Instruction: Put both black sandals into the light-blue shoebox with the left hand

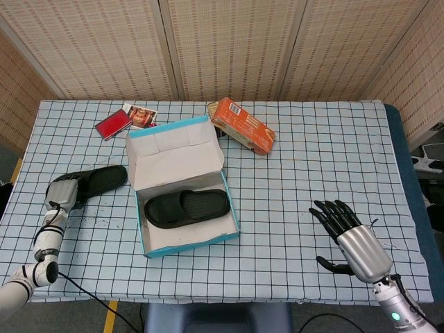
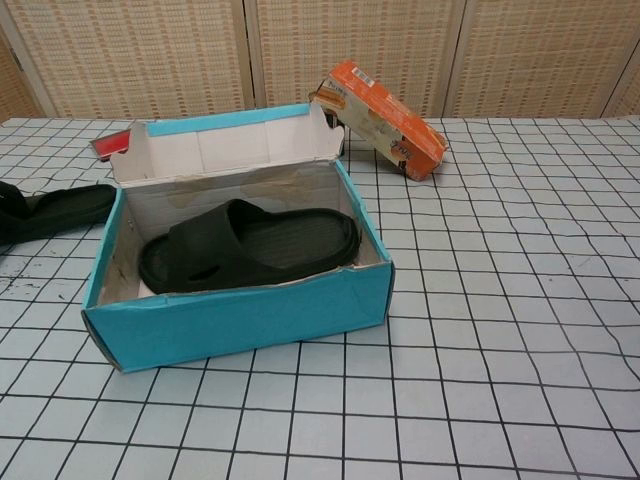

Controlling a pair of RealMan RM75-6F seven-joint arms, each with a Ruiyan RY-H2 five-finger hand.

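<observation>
One black sandal (image 1: 186,207) (image 2: 248,246) lies inside the light-blue shoebox (image 1: 201,241) (image 2: 240,314), whose lid stands open at the back. The second black sandal (image 1: 104,180) (image 2: 66,209) is left of the box, its toe end gripped by my left hand (image 1: 62,193) and its heel end pointing toward the box. In the chest view only the sandal shows at the left edge. My right hand (image 1: 348,234) rests over the table at the front right with fingers spread and nothing in it.
An orange carton (image 1: 243,125) (image 2: 381,117) lies tilted behind the shoebox. A red card (image 1: 113,124) (image 2: 110,146) and a small picture card (image 1: 141,114) sit at the back left. The checked tablecloth (image 1: 312,159) covers the table.
</observation>
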